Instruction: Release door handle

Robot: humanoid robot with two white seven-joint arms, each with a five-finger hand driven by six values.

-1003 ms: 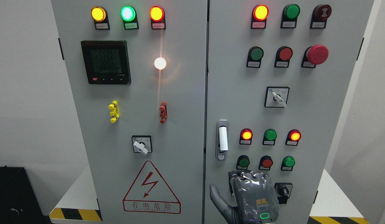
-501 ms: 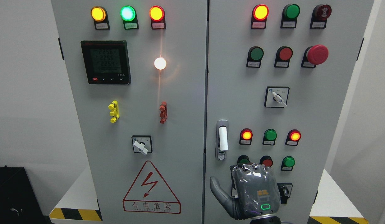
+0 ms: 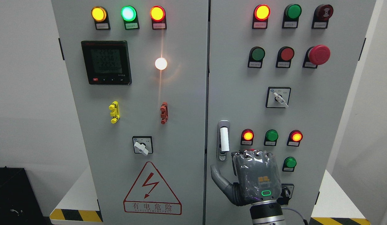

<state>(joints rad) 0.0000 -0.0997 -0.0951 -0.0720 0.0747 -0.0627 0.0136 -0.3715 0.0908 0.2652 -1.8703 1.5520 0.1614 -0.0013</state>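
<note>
One robot hand shows, the right hand (image 3: 255,179), a grey fingered hand under a clear film cover, rising from the bottom edge right of the middle with its back to the camera. Its thumb is splayed out to the left and holds nothing; the other fingers point away toward the panel, and whether they are straight or curled cannot be told from behind. No left hand is in view.

Just beyond and up to the left of the knuckles sits the white bar door handle in its silver housing (image 3: 224,139), mounted on the left margin of the grey right-hand cabinet door (image 3: 321,109). Its long axis runs vertically, and its lower end with the keyhole lies just beside the hand's upper left corner, apart from it as far as can be seen. The handle looks free of any grasp, the release seems still to come, and the hand stands clear below and to the right of it.
</note>
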